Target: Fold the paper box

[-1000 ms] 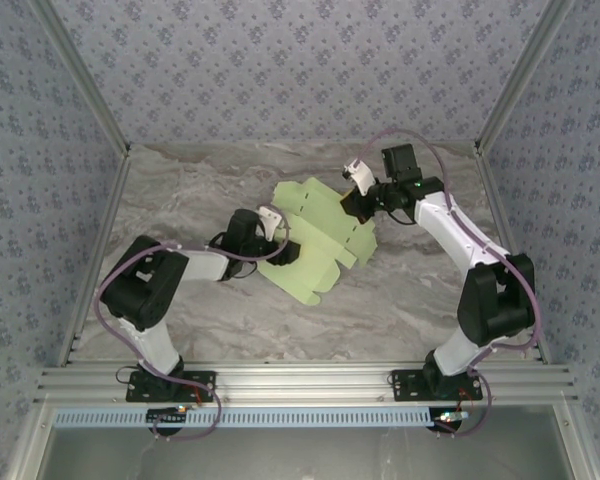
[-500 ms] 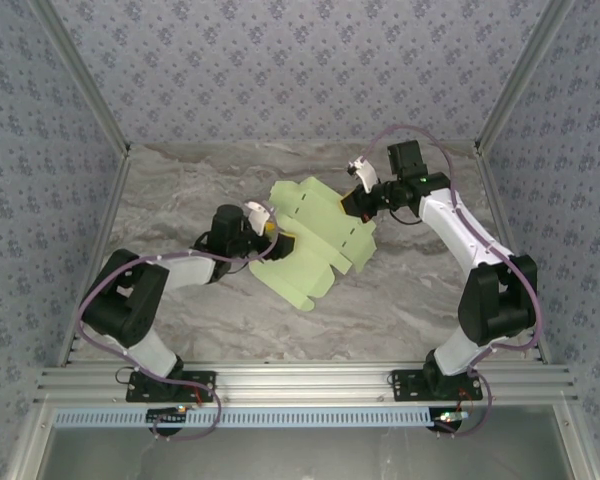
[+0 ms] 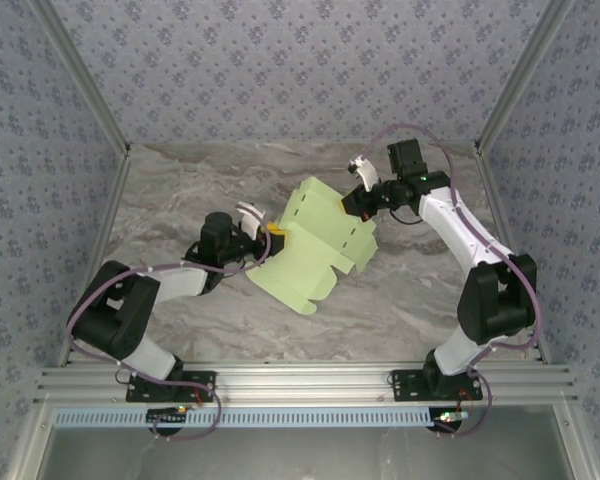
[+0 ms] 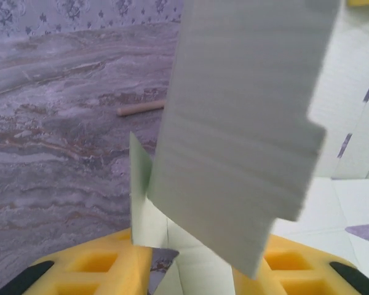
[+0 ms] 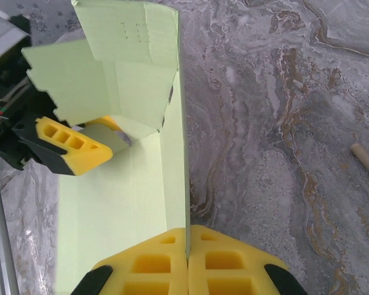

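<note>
The paper box (image 3: 315,245) is a pale green die-cut card lying partly flat on the marble table, its left flaps raised. My left gripper (image 3: 272,230) reaches into that left side. In the left wrist view its yellow fingers (image 4: 92,270) stand some way apart on either side of upright flaps (image 4: 246,123); one flap touches the left finger, but a pinch cannot be made out. My right gripper (image 3: 358,200) is shut on the card's far right edge, the pads (image 5: 166,258) pressed together on the thin sheet (image 5: 123,203). One left finger (image 5: 71,144) shows under a raised flap.
A thin tan wooden stick (image 4: 141,109) lies on the table beyond the card, also seen as a stick end (image 5: 366,161) at the right. Patterned walls and aluminium posts (image 3: 90,110) close in the table (image 3: 420,290) on three sides.
The left arm has risen and its jaws have narrowed around the card's left flaps, which now stand raised. The right gripper has kept its grip and hardly moved.
</note>
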Robot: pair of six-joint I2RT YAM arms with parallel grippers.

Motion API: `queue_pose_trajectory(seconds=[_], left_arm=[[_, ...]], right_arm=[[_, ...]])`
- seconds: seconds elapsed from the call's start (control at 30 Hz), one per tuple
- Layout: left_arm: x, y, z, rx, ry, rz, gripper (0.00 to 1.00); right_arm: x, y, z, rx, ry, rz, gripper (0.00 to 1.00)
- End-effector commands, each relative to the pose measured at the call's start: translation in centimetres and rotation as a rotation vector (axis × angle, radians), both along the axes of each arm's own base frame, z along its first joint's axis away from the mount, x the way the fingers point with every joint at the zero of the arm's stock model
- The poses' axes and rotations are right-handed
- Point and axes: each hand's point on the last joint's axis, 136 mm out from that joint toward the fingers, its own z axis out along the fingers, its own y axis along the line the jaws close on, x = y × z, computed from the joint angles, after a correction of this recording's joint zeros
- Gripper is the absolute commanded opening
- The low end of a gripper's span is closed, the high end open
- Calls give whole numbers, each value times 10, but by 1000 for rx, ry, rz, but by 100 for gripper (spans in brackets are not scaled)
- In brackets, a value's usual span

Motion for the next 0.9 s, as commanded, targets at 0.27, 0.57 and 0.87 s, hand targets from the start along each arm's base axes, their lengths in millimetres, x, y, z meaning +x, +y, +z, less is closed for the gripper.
queue_pose_trajectory(seconds=[0.27, 0.57, 0.87], left_arm=[[-14, -1, 15, 34, -111, -1, 22], [-5, 10, 7, 68, -92, 103, 36], [14, 25, 10, 173, -156, 195, 66]], right_arm=[[10, 1, 8, 17, 24, -47, 0], [8, 2, 10, 29, 31, -30, 0], [-9, 7, 7, 9, 32, 62, 0]])
